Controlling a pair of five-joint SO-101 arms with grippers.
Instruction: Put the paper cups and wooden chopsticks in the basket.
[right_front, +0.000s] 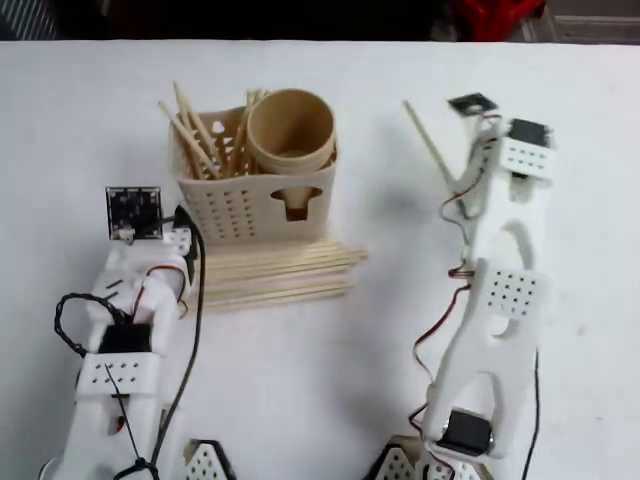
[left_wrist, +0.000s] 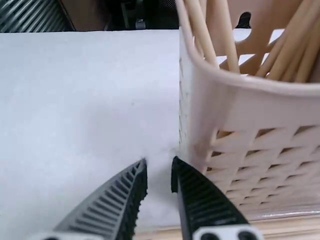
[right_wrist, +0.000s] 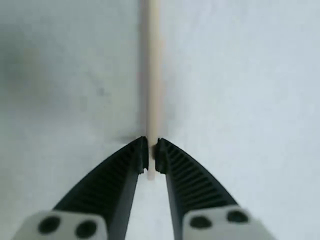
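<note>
right hand (right_wrist: 152, 146) pinches a chopstick (right_wrist: 152, 75) while left hand (left_wrist: 159, 167) sits narrowly parted beside basket (left_wrist: 240, 115).

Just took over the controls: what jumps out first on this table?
The basket near the middle of the table, holding paper cups and standing chopsticks, with a pile of chopsticks lying on the arms' side of it. Off to its right, the right gripper pinches a single chopstick.

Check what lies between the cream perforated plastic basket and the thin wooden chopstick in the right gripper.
Only bare white tabletop, seen in the high view, separates the cream perforated plastic basket from the thin wooden chopstick the right gripper holds.
</note>
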